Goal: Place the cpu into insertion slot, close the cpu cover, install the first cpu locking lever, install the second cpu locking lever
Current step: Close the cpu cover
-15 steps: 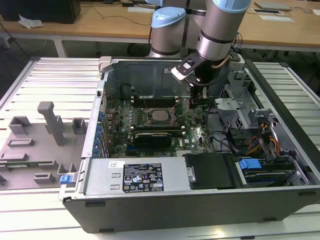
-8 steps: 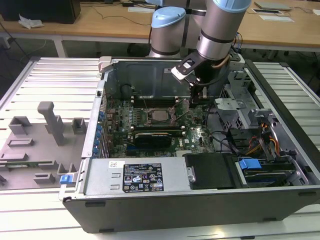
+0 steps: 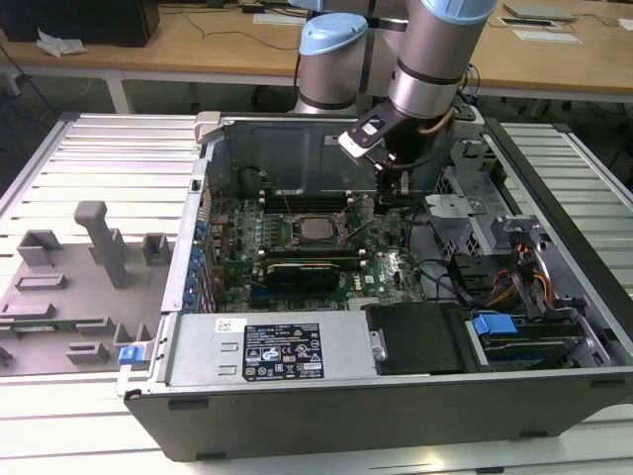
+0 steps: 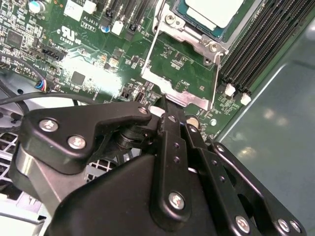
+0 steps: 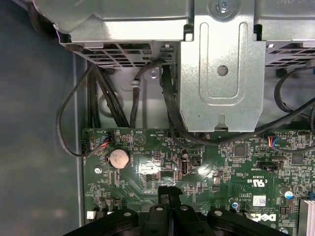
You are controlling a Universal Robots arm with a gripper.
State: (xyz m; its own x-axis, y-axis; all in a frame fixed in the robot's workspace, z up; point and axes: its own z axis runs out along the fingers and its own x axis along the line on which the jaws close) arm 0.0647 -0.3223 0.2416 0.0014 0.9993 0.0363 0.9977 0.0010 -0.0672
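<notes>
We see the cpu (image 4: 214, 10) seated in the insertion slot (image 4: 194, 39). The cpu cover (image 4: 184, 96) lies open beside the slot, and the gripper (image 4: 166, 112), its fingers pressed together, is at the cover's free edge.

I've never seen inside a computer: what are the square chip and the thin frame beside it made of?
The cpu seems topped with pale silver-grey metal, smooth and evenly lit. The cpu cover looks like thin sheet metal, probably steel: bright glints along its edge.
</notes>
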